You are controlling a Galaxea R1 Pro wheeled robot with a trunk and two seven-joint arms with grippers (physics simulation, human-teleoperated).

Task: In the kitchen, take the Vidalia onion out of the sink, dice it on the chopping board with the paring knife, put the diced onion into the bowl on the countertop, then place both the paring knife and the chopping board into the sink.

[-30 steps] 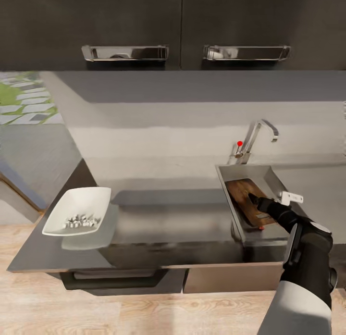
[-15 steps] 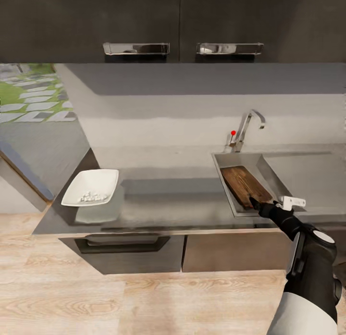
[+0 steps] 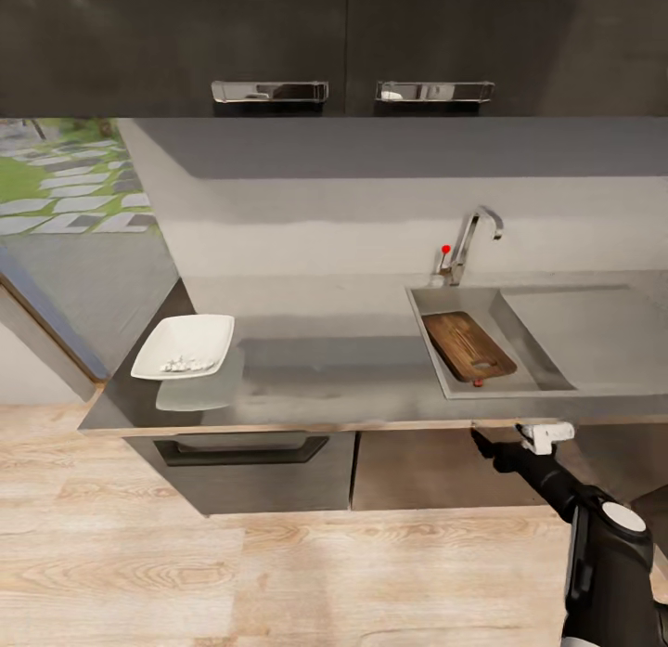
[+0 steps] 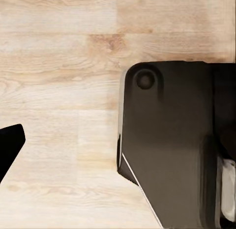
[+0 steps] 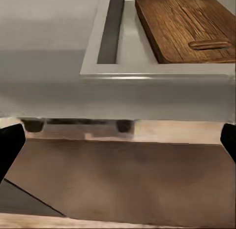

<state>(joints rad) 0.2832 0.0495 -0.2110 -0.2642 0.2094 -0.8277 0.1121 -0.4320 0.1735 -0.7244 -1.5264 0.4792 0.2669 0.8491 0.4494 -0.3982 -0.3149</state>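
The chopping board (image 3: 468, 343) lies inside the sink (image 3: 516, 331) under the tap (image 3: 471, 240); the right wrist view looks down at the board (image 5: 182, 22) over the sink's rim (image 5: 147, 71). A small red-orange bit, the paring knife's handle (image 3: 478, 382), peeks out at the board's near end; its blade is too small to make out. The white bowl (image 3: 206, 331) sits at the countertop's (image 3: 353, 378) left end with whitish diced onion (image 3: 181, 362) in it. My right gripper (image 3: 484, 440) (image 5: 118, 145) hangs open and empty in front of the counter's edge. My left gripper (image 4: 118, 150) points at the floor, open.
Dark lower cabinets (image 3: 436, 475) stand right behind the right gripper. Upper cabinets with bar handles (image 3: 269, 91) hang above the counter. The drainboard (image 3: 594, 327) lies right of the basin. Wooden floor (image 3: 232, 573) stretches before the counter, and a window (image 3: 65, 178) is at left.
The view has pulled back from the counter. My right gripper came up off the board in the sink and drew back below the counter's front edge; the board stays in the basin.
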